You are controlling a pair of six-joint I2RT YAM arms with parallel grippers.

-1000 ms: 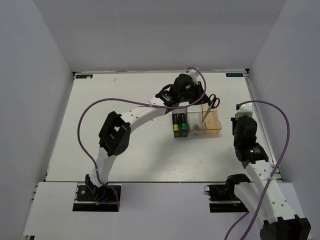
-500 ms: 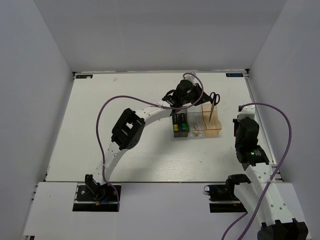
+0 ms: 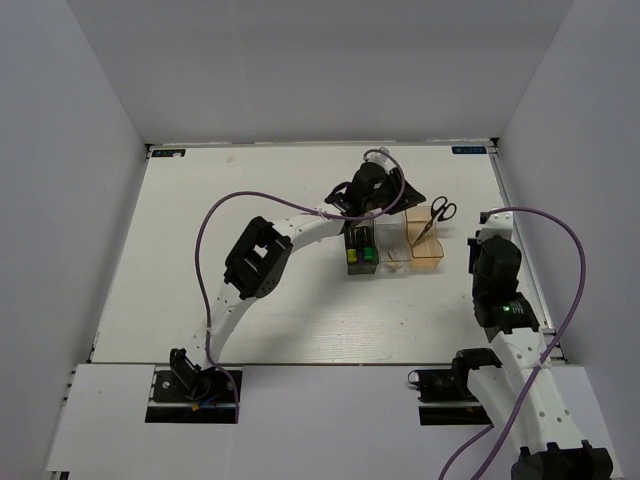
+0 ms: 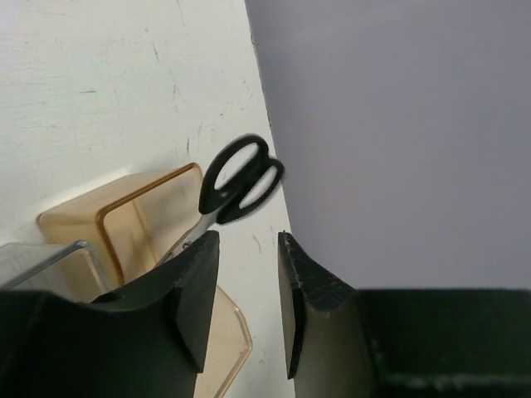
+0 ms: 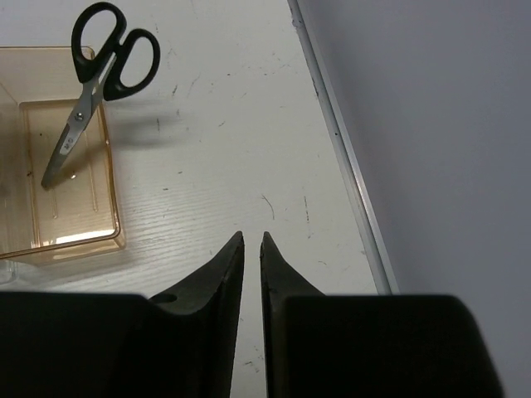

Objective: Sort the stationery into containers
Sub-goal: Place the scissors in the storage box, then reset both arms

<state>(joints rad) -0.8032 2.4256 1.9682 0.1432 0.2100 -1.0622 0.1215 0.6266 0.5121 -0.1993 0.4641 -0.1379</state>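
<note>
Leaning blades-down in the orange box at the right end of the row, the scissors poke their black handles past its far rim. The left pincer hangs released just beside them; the right pincer is clenched, empty. A brush could tip them onto the desk.

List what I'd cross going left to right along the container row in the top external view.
yellow-ended highlighter → green-ended highlighter → clear box → tan-orange box → right arm
</note>
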